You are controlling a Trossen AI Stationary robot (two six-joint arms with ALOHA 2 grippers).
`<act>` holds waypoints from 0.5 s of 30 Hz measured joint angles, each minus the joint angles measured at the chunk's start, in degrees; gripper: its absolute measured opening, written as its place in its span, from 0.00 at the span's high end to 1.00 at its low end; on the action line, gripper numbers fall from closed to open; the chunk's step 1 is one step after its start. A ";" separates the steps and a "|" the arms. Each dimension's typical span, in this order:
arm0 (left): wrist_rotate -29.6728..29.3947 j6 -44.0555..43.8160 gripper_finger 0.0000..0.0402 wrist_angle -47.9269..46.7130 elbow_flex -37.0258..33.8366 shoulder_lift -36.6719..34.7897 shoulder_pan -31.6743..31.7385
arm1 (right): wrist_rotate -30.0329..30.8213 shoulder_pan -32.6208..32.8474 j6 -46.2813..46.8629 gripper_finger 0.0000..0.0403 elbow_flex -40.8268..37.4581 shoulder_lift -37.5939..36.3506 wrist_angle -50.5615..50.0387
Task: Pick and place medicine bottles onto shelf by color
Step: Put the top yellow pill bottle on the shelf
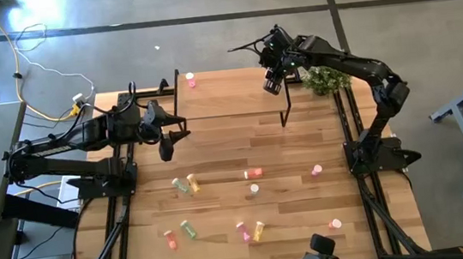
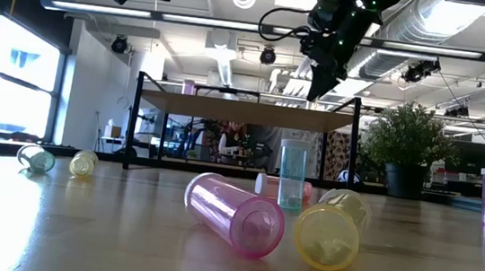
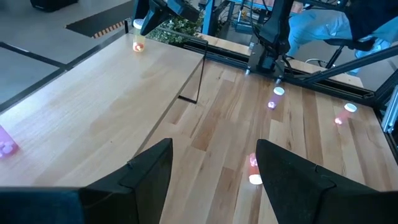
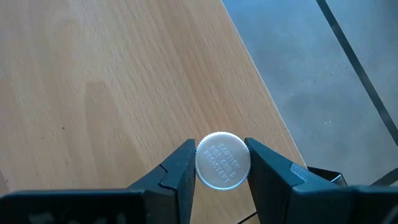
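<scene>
One bottle (image 4: 223,160), white cap up, clamped in right pincer (image 4: 221,163) above shelf (image 4: 112,81) near its far corner. Lower straight, release upright. Left pincer (image 3: 211,177) wide, empty.

High view straight down; low view level, close; both share shelf (image 1: 229,104).

The shelf (image 1: 228,95) stands at the worktop's (image 1: 217,157) far edge. One bottle (image 1: 191,81) sits on the shelf's far left corner; loose bottles (image 1: 253,174) lie scattered before the shelf.
</scene>
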 joint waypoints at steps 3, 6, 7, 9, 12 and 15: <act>0.00 0.00 0.45 0.00 0.00 0.00 0.00 | 0.00 0.01 -0.04 0.71 0.00 0.00 -0.03; 0.00 0.01 0.45 0.00 0.00 0.00 0.00 | 0.00 0.01 0.00 0.66 0.00 0.01 -0.47; 0.00 0.00 0.45 -0.01 0.00 0.00 0.00 | 0.00 0.01 0.12 0.64 -0.02 0.08 -0.71; 0.01 0.00 0.45 -0.01 0.00 0.00 0.00 | 0.00 -0.01 0.12 0.60 -0.02 0.13 -0.58; 0.00 0.00 0.45 -0.01 0.00 0.00 0.00 | 0.00 -0.01 0.14 0.55 -0.02 0.09 -0.53; 0.02 0.01 0.45 -0.01 0.00 0.00 0.00 | 0.00 0.23 0.39 0.51 -0.01 -0.37 -0.51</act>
